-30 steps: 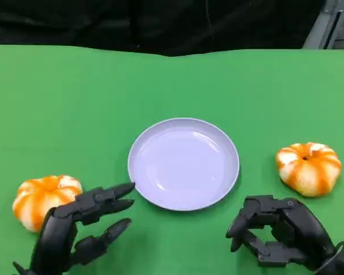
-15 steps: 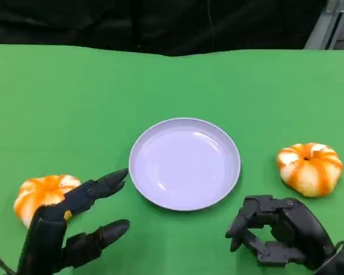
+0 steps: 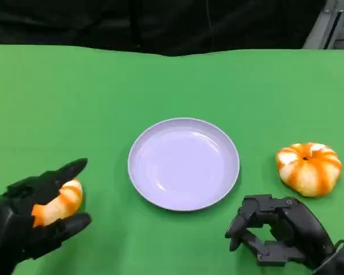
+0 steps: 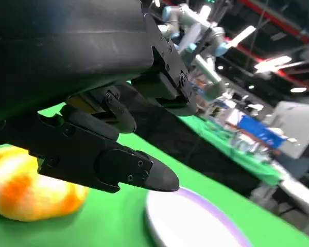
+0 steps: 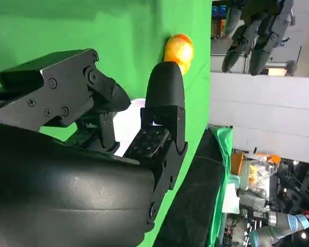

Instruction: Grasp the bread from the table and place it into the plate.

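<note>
Your left hand (image 3: 28,220) is open above the left pumpkin-shaped bread (image 3: 60,201), which lies on the green table (image 3: 74,109) well apart from the lilac plate (image 3: 183,163) — its fingers are not yet around the bread. Close them evenly on both sides before you lift; the bread looks soft, so do not squeeze hard. Your right hand (image 3: 278,232) rests curled and empty near the second bread (image 3: 308,168) — leave it there.
</note>
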